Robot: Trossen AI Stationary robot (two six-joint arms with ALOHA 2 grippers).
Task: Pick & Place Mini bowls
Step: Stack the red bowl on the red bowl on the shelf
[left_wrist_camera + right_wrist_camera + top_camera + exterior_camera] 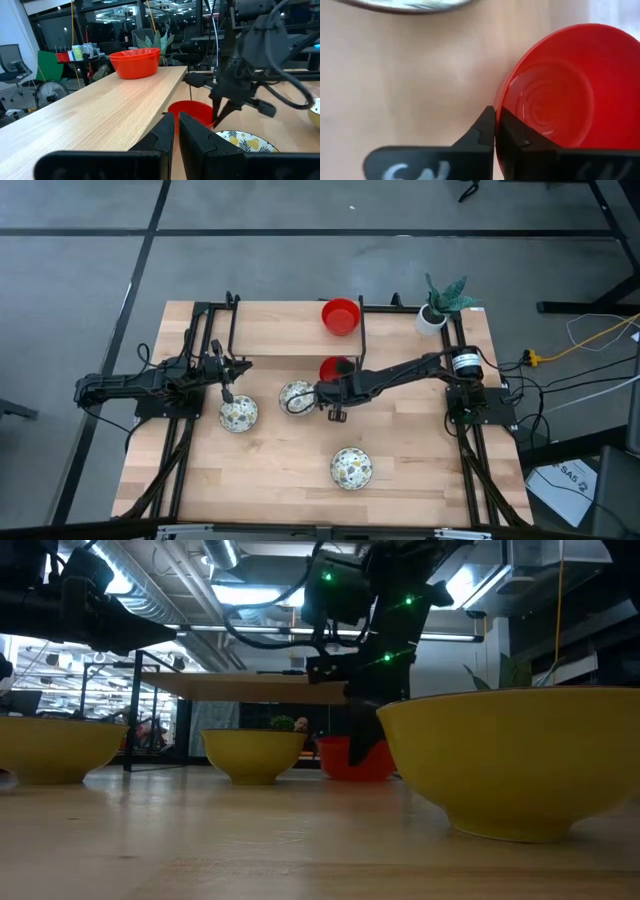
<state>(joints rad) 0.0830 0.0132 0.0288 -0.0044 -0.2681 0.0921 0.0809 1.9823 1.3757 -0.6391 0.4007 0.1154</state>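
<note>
While the right gripper (495,125) has its fingers pressed together on the thin rim of a red bowl (555,95), near the centre of the high view, the hold looks slight: only the fingertips bite the near edge. If the arm lifts fast or tilts, the bowl may well swing, slip free and drop onto the table (420,470), or knock the patterned bowl (296,396) just to its left. The bowl is plain glossy red, round and shallow, with faint rings inside; the arm partly hides it from above.

A second red bowl (341,315) sits on a raised shelf (280,330) at the upper middle of the high view. Two more patterned bowls, white with yellow-green sprigs, rest on the table, one (238,415) left of centre and one (351,468) at lower centre. The left gripper (175,132) points sideways, level, beyond the left one, fingers pressed together and holding nothing.
</note>
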